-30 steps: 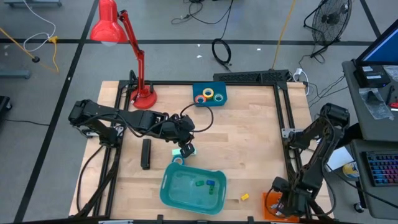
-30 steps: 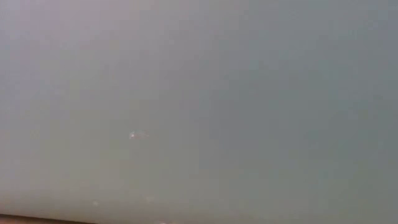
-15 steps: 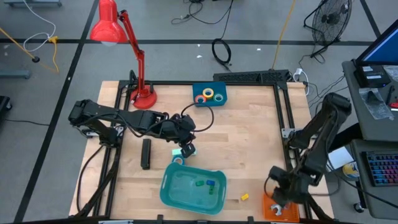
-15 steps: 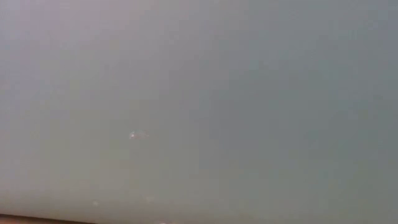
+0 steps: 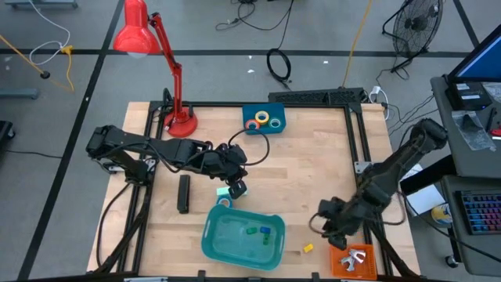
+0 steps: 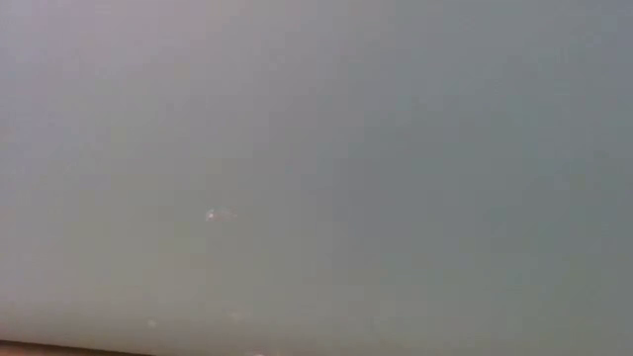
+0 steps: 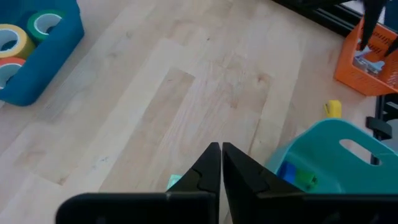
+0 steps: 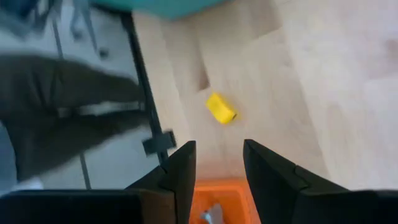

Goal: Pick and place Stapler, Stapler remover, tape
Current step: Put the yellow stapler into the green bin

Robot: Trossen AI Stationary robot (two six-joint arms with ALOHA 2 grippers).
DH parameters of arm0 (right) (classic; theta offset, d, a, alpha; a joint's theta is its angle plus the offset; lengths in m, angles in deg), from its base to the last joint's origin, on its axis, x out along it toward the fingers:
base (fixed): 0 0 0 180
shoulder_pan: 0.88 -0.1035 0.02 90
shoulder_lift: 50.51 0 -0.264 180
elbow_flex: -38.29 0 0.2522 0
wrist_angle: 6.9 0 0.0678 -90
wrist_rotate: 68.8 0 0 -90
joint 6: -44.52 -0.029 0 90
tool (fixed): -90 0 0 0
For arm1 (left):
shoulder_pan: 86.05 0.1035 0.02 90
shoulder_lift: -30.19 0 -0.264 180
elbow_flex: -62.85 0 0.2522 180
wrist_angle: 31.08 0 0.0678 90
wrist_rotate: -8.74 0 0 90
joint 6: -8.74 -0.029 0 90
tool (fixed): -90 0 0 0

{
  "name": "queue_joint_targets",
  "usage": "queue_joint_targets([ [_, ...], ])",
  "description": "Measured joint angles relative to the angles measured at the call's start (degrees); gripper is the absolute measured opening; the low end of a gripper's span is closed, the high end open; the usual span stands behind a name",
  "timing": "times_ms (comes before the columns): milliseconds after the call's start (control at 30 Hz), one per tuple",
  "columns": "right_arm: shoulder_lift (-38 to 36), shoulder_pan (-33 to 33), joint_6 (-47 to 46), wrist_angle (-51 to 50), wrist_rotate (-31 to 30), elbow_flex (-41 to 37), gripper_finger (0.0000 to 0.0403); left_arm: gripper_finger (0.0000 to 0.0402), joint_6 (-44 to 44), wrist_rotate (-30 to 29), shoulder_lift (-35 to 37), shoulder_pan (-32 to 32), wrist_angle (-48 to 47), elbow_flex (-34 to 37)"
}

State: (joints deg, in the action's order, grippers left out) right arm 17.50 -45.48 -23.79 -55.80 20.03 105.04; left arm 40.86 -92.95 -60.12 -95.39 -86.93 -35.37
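Note:
The black stapler point(image 5: 183, 193) lies flat on the wood at centre-left. My left gripper point(image 5: 236, 188) point(image 7: 221, 163) is to its right, shut, over a mint-green block point(image 5: 227, 193) point(image 7: 175, 182). A small blue ring point(image 5: 225, 202) lies beside the block. Yellow, green and orange tape rolls point(image 5: 264, 118) point(image 7: 12, 40) sit in a blue tray point(image 5: 252, 110) at the far edge. My right gripper point(image 5: 327, 229) point(image 8: 217, 163) is open, empty, and hovers left of an orange tray point(image 5: 342, 252) point(image 8: 224, 193) that holds a silver metal piece point(image 5: 356, 258). My left gripper's shut fingertips point(image 7: 211, 163) hang well above the mint-green block, coming from the table's left. They do not touch it.
A teal basin point(image 5: 215, 235) point(image 7: 323, 143) with small green and blue pieces sits at the near edge. A yellow cube point(image 5: 308, 247) point(image 8: 221, 108) lies between it and the orange tray. A red lamp point(image 5: 176, 94) stands far left. The low view shows only a pale grey surface.
My right arm has risen from over the orange tray at the near right corner and swung toward the table's left, so the tray and the silver piece in it now show. The left arm and the objects have stayed put.

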Motion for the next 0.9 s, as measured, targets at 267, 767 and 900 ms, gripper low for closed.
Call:
queue_joint_targets([
  [267, 10.6, 4.6, 23.4, 9.6, 7.2, 0.0, 0.0130, 0.0016, 0.5, 1.7, 0.0, -1.0, -0.1, 0.0],
  [767, 18.7, 3.8, 37.2, 12.1, 11.6, 0.0, 0.0165, 0.0018, 4.3, -2.1, 0.0, -6.3, -0.1, 0.0],
  [900, 20.0, 3.8, 39.1, 13.1, 9.8, 0.0, 0.0201, 0.0020, 4.9, -2.4, 0.0, -6.9, -0.1, 0.0],
])
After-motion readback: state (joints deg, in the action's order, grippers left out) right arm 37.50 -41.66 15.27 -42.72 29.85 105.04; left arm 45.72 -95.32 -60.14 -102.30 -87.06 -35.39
